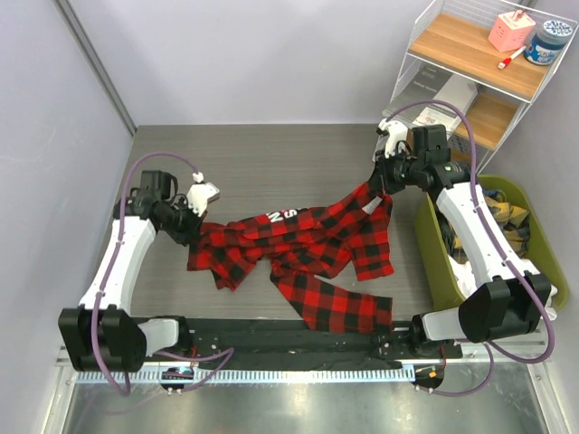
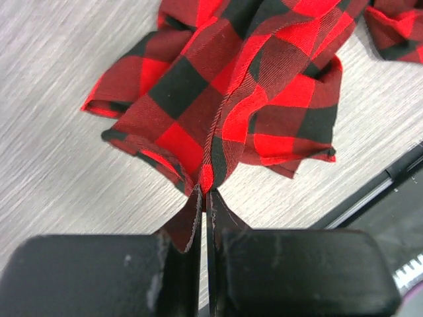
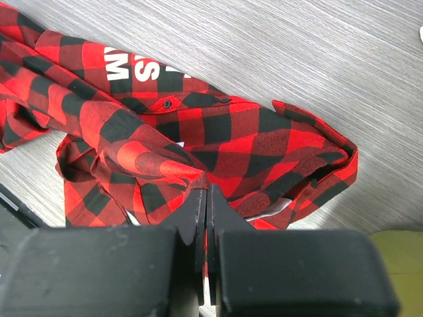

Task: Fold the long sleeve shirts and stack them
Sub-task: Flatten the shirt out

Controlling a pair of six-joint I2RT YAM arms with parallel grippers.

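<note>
**Both grippers pinching the flannel shirt, cloth strung across the worktop**

Left gripper (image 2: 205, 198): jaws drawn fully together on a fold of the red-and-black buffalo-check flannel long sleeve shirt (image 1: 312, 237). In my left wrist view a seam edge runs straight into the slit between the fingers. The cloth fans out beyond them in loose pleats, over the grey wood-grain worktop (image 1: 271, 163).

Right gripper (image 3: 206, 191): jaws also pressed together, clamped on a bunched fold of the same shirt. My right wrist view shows a buttoned strip with two dark buttons just beyond the pinch. Further off is the white block lettering (image 3: 132, 66), only partly readable.

Shirt position: it lies crumpled across the middle of the worktop, stretched between my two grippers. Its left end is at my left fingers, close to the left edge. Its right end rises to my right fingers, near the right edge and further from the near edge than the left end. One checked panel trails down to the near edge and touches the black strip (image 1: 298, 336) there. The shirt is unfolded and twisted along its length.

Surroundings: an olive-green plastic bin (image 1: 434, 262) stands at the right edge, beside my right arm; I cannot make out its contents. A white wire rack with wooden shelves (image 1: 425, 54) stands past the far right corner. Its top shelf carries a pink box (image 1: 511, 31) and a blue-lidded jar (image 1: 549, 42).
</note>
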